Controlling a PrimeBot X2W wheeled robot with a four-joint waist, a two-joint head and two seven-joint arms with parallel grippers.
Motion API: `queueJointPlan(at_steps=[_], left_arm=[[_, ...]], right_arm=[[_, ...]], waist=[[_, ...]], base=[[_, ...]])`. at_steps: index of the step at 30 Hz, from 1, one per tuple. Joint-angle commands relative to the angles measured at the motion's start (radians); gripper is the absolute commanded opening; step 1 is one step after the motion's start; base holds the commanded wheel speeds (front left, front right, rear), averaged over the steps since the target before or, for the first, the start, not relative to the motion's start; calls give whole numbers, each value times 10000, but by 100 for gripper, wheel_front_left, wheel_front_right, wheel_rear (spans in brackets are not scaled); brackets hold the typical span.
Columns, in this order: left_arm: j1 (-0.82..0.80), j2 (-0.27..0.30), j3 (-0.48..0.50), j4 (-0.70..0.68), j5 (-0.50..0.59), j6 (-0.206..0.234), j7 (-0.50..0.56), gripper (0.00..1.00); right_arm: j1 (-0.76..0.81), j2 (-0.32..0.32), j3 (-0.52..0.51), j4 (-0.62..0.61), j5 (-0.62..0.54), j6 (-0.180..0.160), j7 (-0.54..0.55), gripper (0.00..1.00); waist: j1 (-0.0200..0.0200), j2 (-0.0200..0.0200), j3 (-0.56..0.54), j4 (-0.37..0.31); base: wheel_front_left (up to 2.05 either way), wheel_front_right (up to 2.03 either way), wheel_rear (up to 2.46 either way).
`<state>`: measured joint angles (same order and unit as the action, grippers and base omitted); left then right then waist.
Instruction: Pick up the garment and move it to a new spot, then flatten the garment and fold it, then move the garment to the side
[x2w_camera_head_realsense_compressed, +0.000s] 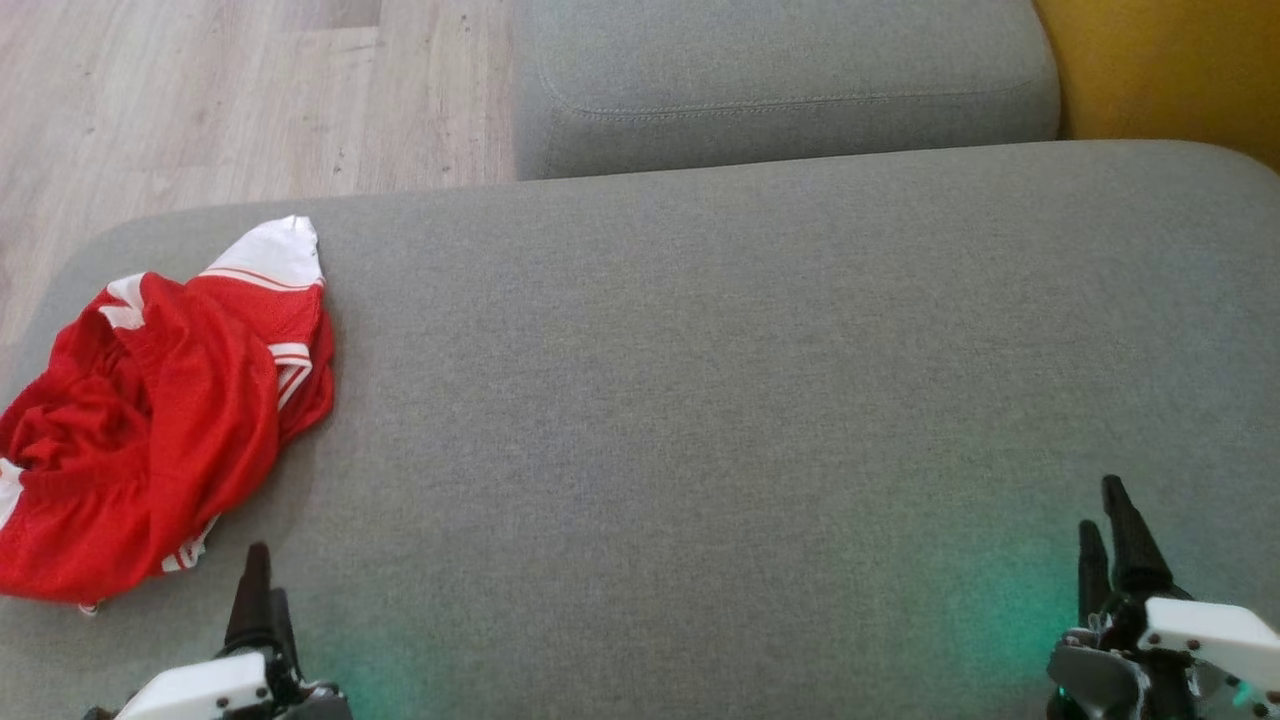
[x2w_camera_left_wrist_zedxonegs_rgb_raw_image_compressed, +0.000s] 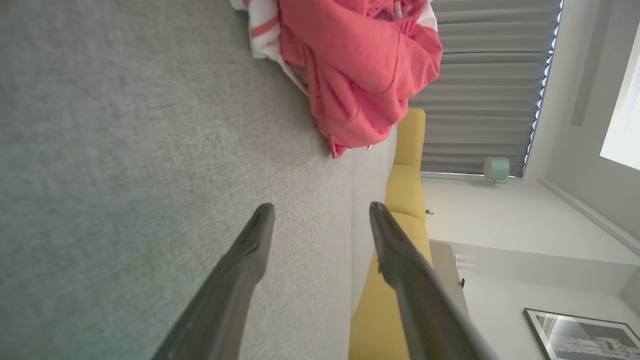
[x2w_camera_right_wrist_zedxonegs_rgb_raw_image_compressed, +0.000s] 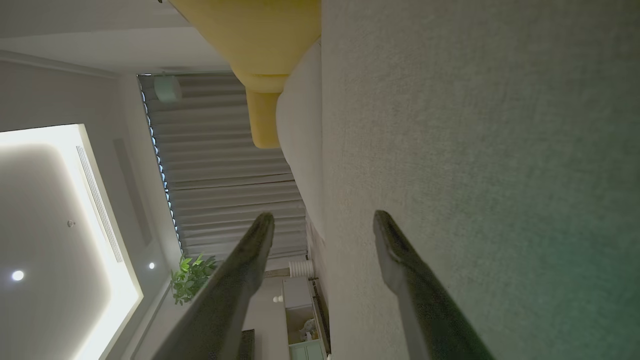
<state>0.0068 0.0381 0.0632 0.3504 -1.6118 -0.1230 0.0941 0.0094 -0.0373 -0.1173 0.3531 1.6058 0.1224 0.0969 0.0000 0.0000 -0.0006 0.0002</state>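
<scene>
Lying crumpled near the left edge of the broad grey fabric sofa cushion (x2w_camera_head_realsense_compressed: 750, 380), the red mesh garment with white trim and stripes (x2w_camera_head_realsense_compressed: 160, 420) sits bunched in a heap, with neither claw touching it. The left claw (x2w_camera_left_wrist_zedxonegs_rgb_raw_image_compressed: 322, 210) hovers near the heap's near edge, its long dark fingers spread apart with nothing between them. The right claw (x2w_camera_right_wrist_zedxonegs_rgb_raw_image_compressed: 324, 217) hangs well apart over the cushion's other side, likewise spread wide and empty. Pale wood floor (x2w_camera_head_realsense_compressed: 200, 90) shows beyond the cushion.
</scene>
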Motion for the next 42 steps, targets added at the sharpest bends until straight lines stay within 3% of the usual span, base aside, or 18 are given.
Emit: queueJointPlan(at_steps=[1,42], left_arm=[[-426,53,-66,-380,329,-3,-123,100],[-350,76,-1038,-1563,5517,949,-1295,100]], right_arm=[[-442,-60,107,-359,-272,7,-126,100],[-332,-73,888,-1263,-6062,33,-1307,100]], waist=[[0,0,-16,0],[0,0,-122,59]], base=[[0,0,0],[0,0,0]])
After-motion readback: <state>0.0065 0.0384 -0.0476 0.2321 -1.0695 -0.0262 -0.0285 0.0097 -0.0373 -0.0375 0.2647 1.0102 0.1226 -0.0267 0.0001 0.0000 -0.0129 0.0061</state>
